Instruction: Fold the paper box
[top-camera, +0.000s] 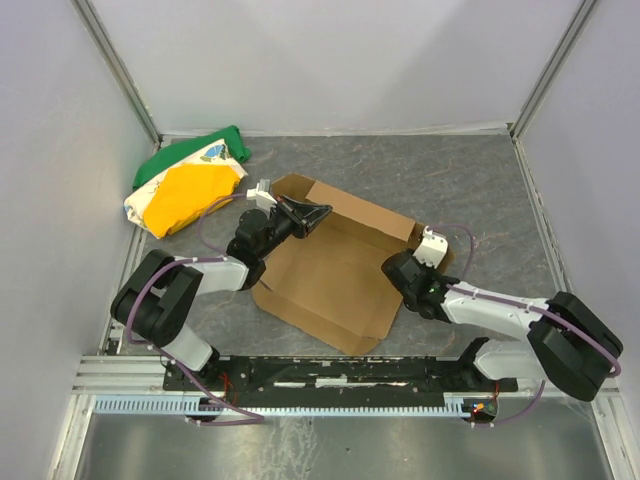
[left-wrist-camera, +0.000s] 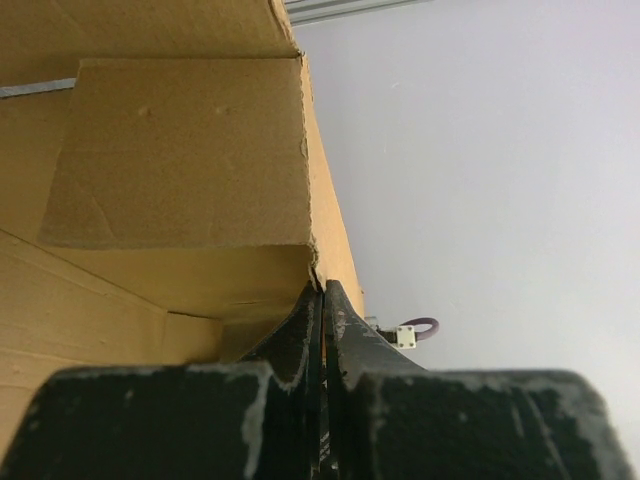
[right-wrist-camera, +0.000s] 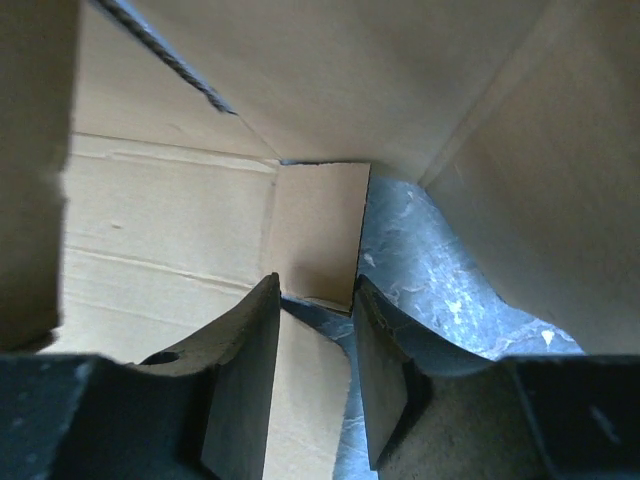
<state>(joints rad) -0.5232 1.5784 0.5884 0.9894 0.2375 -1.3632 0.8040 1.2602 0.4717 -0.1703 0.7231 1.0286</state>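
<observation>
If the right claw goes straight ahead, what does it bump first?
Probably the small cardboard flap of the paper box, just ahead of the open right gripper; how far is hard to tell.

Paper box (top-camera: 335, 270) fills the middle of the table (top-camera: 480, 190), and its flaps raised at back left and right block low passes. Cloth bundle (top-camera: 190, 185) takes the back-left corner, near the left arm (top-camera: 170, 295). Bare table back right, plus a narrow strip between box front and base rail (top-camera: 330, 370). Left gripper (top-camera: 318, 214) clamped on back-left flap. Right gripper (right-wrist-camera: 315, 295) fingers apart, small flap (right-wrist-camera: 315, 230) just ahead of the gap. Enclosure walls (top-camera: 60, 150) hem both sides.
</observation>
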